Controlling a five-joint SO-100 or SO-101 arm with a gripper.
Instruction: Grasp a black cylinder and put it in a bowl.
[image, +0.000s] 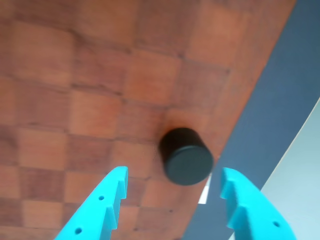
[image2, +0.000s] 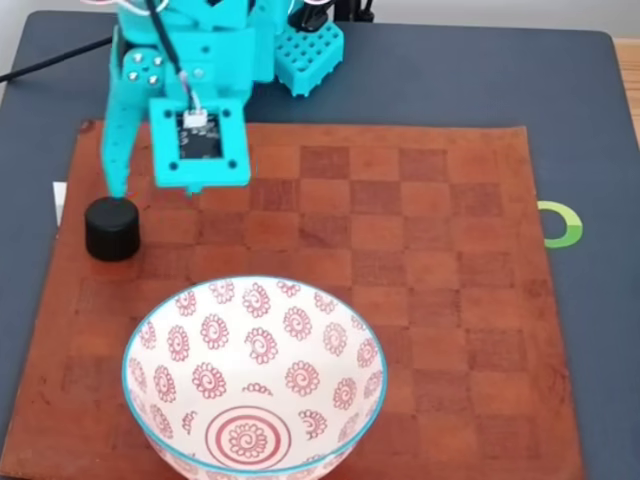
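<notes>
The black cylinder (image: 186, 156) stands upright on the brown checkered mat, close to the mat's straight edge. In the wrist view my gripper (image: 173, 172) is open, its two cyan fingers (image: 107, 205) spread wide, and the cylinder sits just beyond the tips, between their lines. In the fixed view the cylinder (image2: 112, 228) is at the mat's left side, with my gripper (image2: 150, 195) hovering just behind and above it. The white bowl (image2: 310, 345) with red spirals and a light-blue rim rests at the front of the mat, holding nothing.
The checkered mat (image2: 420, 260) lies on a dark grey table (image2: 590, 330). A green ring mark (image2: 562, 224) sits off the mat's right edge. A cyan perforated block (image2: 310, 48) stands by the arm's base at the back, and a small white tag (image2: 58, 203) lies left of the cylinder.
</notes>
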